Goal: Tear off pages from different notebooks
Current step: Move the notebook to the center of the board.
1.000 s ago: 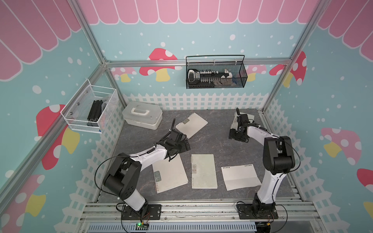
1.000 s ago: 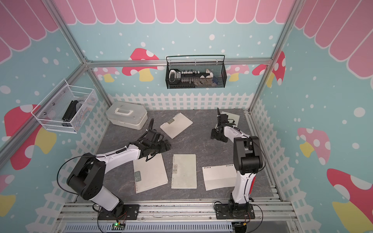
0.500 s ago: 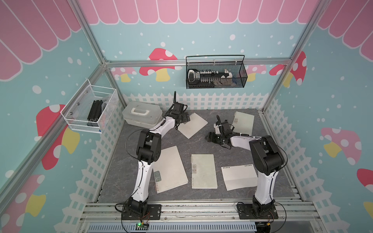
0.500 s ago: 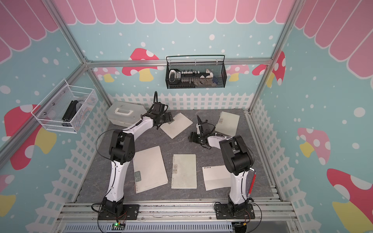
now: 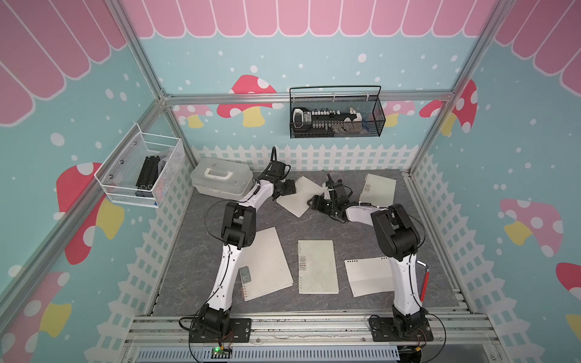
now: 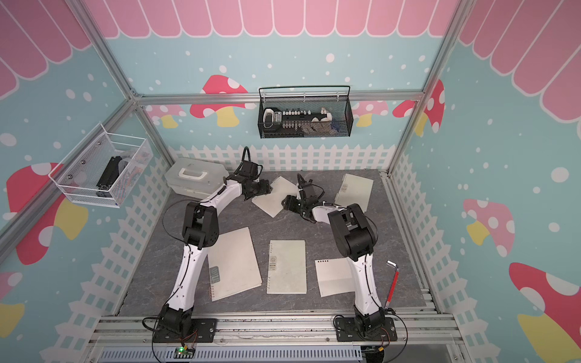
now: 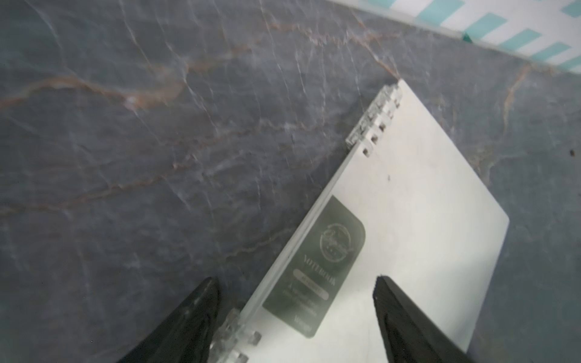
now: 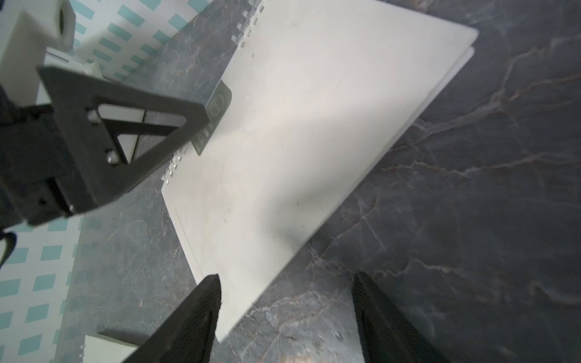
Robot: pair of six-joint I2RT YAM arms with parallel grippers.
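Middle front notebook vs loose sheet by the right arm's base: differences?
The middle notebook has a wire coil along its left edge and a small grey label; the loose sheet shows only a row of holes on its far edge, no label. The notebook lies square to the table; the sheet is slightly turned. The notebook is fully visible; the right arm hides part of the sheet. Both are cream-white and lie flat.
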